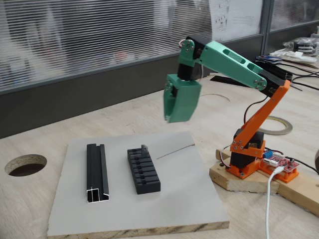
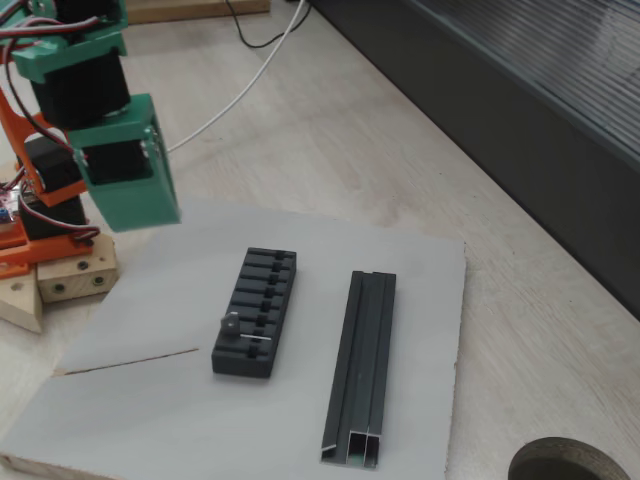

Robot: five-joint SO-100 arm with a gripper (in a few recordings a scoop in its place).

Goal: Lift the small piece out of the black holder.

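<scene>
The black holder (image 1: 143,170) (image 2: 255,310) lies on a grey board, its slots running crosswise along the top. The small piece (image 1: 144,147) (image 2: 232,325) sticks up from the slot at the holder's end nearest the thin crack, a tiny grey bit with a bent end. My green gripper (image 1: 171,119) (image 2: 152,218) hangs in the air well above the board, points down, and stands off to the arm's side of the holder. Its jaws look shut with nothing between them.
A longer black channel rail (image 1: 97,173) (image 2: 365,365) lies parallel to the holder on the grey board (image 1: 164,209) (image 2: 420,270). A thin crack runs in the board near the piece. The table has a round hole (image 1: 25,164) (image 2: 565,465), and the arm's orange base (image 1: 249,149) sits on wood blocks.
</scene>
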